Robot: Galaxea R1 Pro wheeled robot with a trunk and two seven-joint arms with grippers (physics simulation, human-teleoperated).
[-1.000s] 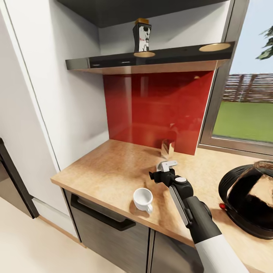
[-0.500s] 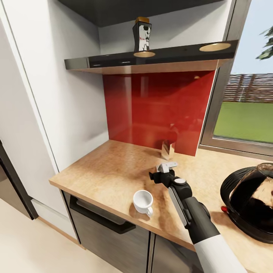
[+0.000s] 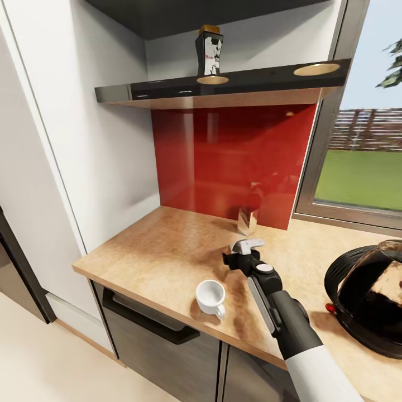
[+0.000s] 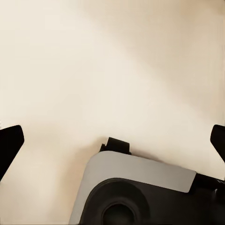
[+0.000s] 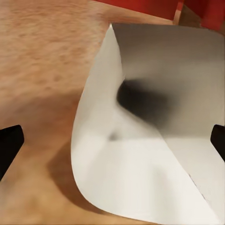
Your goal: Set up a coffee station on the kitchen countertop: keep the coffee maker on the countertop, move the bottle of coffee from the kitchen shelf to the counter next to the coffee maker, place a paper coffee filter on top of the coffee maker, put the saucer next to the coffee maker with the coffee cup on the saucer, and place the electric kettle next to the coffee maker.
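Note:
A white paper coffee filter [image 5: 154, 140] lies curled on the wooden countertop [image 3: 162, 251]; it also appears as a small pale piece [image 3: 248, 244] in the head view. My right gripper [image 3: 239, 252] is low over the counter right at the filter, open, and the filter spans the gap between its black fingertips [image 5: 9, 145]. A white coffee cup [image 3: 210, 295] stands near the counter's front edge, left of my right arm. The dark coffee bottle [image 3: 209, 51] stands on the black shelf [image 3: 167, 89]. The black coffee maker [image 3: 357, 290] sits at the right. My left gripper [image 4: 112, 140] is open over cream floor.
A small brownish upright object [image 3: 247, 219] stands against the red backsplash [image 3: 229, 162] behind the filter. Two tan discs [image 3: 316, 69] lie on the shelf. A white cabinet wall [image 3: 95, 139] bounds the counter at the left, a window [image 3: 363, 167] at the right.
My right gripper has edged forward and slightly right, closer over the paper filter. The view shifted a little a second ago. Cup, bottle and coffee maker have not moved.

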